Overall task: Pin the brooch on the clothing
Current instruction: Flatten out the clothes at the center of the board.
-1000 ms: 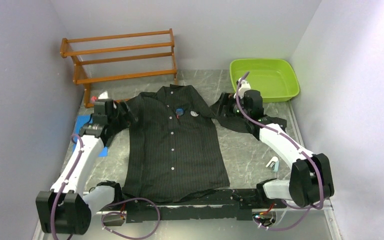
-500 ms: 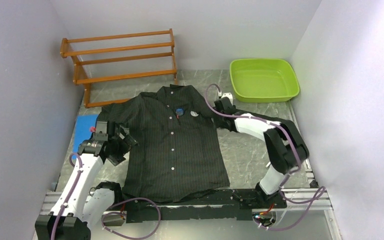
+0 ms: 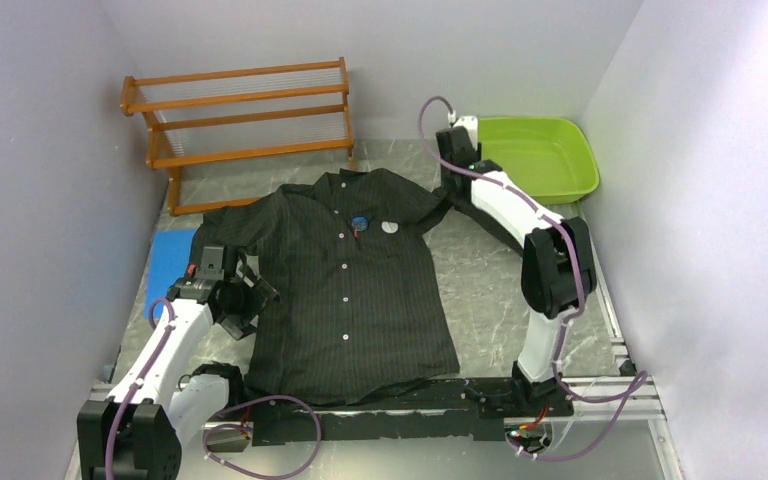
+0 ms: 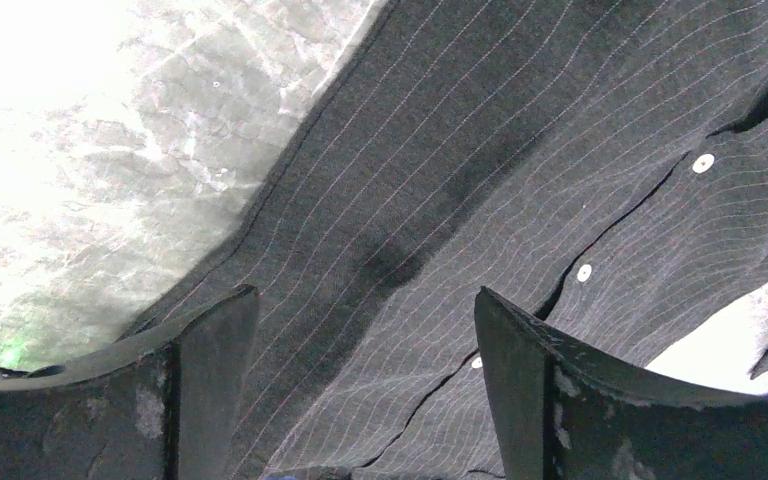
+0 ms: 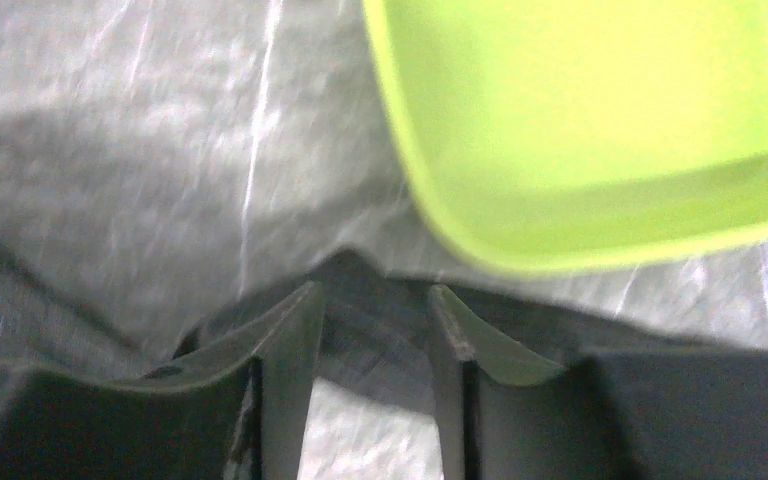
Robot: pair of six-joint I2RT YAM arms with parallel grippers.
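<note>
Left claw [image 4: 360, 380] gapes empty over the clothing [image 3: 360, 290]; right claw [image 5: 368, 345] opens above its sleeve.

A robot lab cell. Plain white walls [image 3: 50, 120] box in a marble-look table [image 3: 490, 300]. Two arms are bolted to its near edge.

Both arms have white link shells with black joint housings, purple cables looped alongside, and black grippers; the left gripper [image 3: 250, 300] fingers [image 4: 210, 380] look scuffed.

Matt pinstriped cloth shirt [image 3: 345, 290], glossy green plastic tub [image 3: 540, 155], wooden rack [image 3: 240, 120]
</note>
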